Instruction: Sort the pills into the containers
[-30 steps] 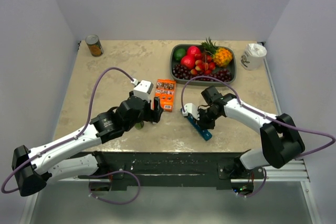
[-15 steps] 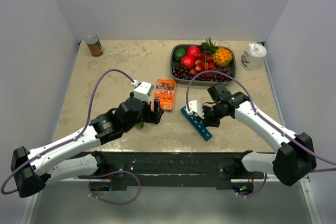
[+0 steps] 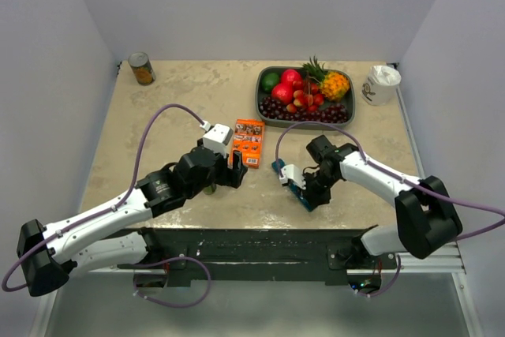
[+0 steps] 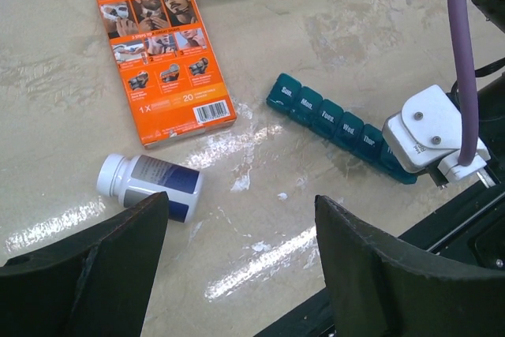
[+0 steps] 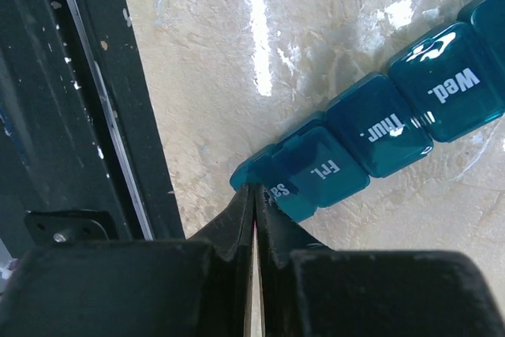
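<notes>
Hovering over the table (image 3: 158, 116), the left gripper (image 4: 239, 204) is held with its jaws spread wide and nothing between them; in the top view it (image 3: 237, 165) sits just beside the near left corner of the orange box (image 3: 249, 142).

The pill organizer (image 4: 339, 128) is laid flat to the right of the orange box (image 4: 164, 61), slanting away from the box's near end toward the table's near edge. All visible lids are closed: Sun., Mon., Tues., Wed., Thur. are read in the left wrist view, Wed., Thur., Fri. in the right wrist view.

The right gripper (image 5: 253, 192) is clenched, only a hairline slit left between the fingers. Its tips are set on the "Sat" end of the pill organizer (image 5: 379, 136), the end farthest from the box. Whether anything is pinched cannot be told.

A pill bottle (image 4: 150, 187), white cap and blue label, is seen lying on its side just past the box's near end, toward the left arm.

A small white speck (image 4: 282, 195) is seen between the bottle and the organizer; what it is cannot be told.

A fruit tray (image 3: 260, 104) is placed beyond the box's far end, to the right.
</notes>
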Controlling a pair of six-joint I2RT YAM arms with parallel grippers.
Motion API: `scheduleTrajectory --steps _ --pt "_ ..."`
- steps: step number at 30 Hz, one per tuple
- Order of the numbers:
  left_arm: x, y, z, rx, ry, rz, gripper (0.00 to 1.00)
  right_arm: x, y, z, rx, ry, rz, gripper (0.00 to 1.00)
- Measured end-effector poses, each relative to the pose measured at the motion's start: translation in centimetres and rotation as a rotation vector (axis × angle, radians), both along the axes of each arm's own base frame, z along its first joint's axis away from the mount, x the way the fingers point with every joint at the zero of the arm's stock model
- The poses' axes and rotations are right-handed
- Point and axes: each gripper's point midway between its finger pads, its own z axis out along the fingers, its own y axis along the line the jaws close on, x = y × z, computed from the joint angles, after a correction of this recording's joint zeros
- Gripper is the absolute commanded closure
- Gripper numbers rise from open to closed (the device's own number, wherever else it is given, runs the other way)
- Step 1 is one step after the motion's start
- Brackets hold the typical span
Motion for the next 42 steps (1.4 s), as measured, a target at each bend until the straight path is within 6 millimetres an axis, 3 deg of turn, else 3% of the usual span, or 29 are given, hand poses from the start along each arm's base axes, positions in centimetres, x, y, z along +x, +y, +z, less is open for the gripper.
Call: scheduleTrajectory --steps 7,16,20,23,25,36,38,42 --pt "0.0 0.0 0.0 0.002 0.0 -0.005 0.21 -0.1 0.1 0.7 0.019 -0.008 0.033 0.87" --pt "0.0 -0.1 0.1 0.0 -0.008 -0.009 0.21 2.6 2.2 5.3 0.116 -0.125 0.026 0.88" --pt "-0.1 -0.1 0.2 -0.005 -0.009 -0.011 0.21 3.8 2.9 4.7 0.123 -0.133 -0.022 0.9" --pt "-0.1 -0.1 0.3 -0.006 -0.01 -0.011 0.21 4.3 2.8 2.0 0.079 -0.09 -0.04 0.92" --pt "-0.1 0.0 0.3 -0.009 -0.012 -0.011 0.21 3.5 2.4 0.0 0.047 -0.011 -0.059 0.93" --pt "-0.2 0.0 0.0 -0.013 -0.01 -0.017 0.21 3.8 2.9 0.7 0.064 -0.02 -0.076 0.89" --pt "-0.2 0.0 0.0 -0.014 -0.01 -0.017 0.21 3.9 2.9 1.4 0.066 -0.024 -0.071 0.89" --pt "-0.3 0.1 0.4 -0.024 -0.017 -0.017 0.21 4.6 3.3 4.8 0.112 -0.097 -0.06 0.88"
